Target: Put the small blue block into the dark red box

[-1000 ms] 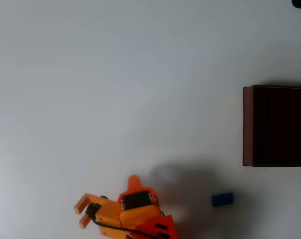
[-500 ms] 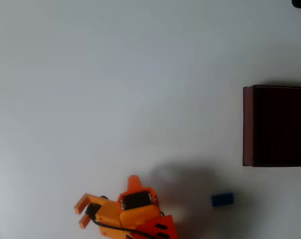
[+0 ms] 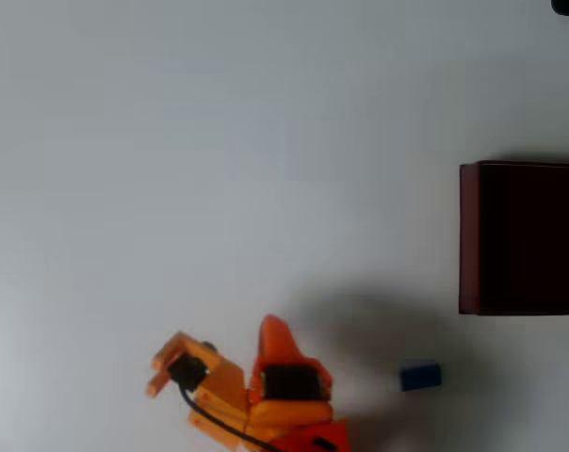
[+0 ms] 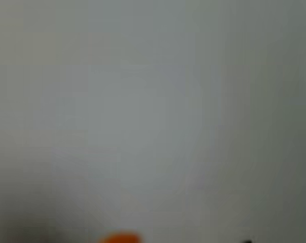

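Near the bottom edge of the overhead view, the orange gripper [image 3: 270, 331] sits over the white table [image 3: 219, 169]; whether its fingers are spread is unclear. Well apart, to its right, lies the small blue block [image 3: 420, 375], just below the dark red box [image 3: 522, 238].

Overhead: orange arm [image 3: 284, 400] low at bottom edge, black cable along its body. Gripper [image 3: 266, 331] points up-frame; jaw state unclear from above. Wrist view blurred, an orange fingertip [image 4: 120, 238] possibly at bottom edge.

Plain, evenly lit white table [image 3: 219, 169]
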Robot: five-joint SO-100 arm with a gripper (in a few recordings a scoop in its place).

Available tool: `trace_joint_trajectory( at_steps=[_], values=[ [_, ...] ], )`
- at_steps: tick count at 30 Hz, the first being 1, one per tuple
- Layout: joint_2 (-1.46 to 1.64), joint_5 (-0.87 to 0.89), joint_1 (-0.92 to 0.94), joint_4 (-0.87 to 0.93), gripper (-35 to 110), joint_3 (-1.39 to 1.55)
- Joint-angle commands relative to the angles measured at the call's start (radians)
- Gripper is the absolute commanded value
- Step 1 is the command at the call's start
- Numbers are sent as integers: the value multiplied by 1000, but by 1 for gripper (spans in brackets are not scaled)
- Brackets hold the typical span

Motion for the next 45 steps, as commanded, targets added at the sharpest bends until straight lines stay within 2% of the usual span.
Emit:
trace_joint_trajectory(
  at_steps=[1,5,11,15,26,33,45],
  values=[
    [-224,55,106,3,1,-241],
    [-426,150,288,144,3,-476],
    [-523,242,538,252,10,-589],
    [-611,278,620,276,11,-611],
    [-534,377,753,267,15,-454],
    [-623,693,831,354,17,-390],
    [-920,1213,844,426,23,-643]
  ],
)
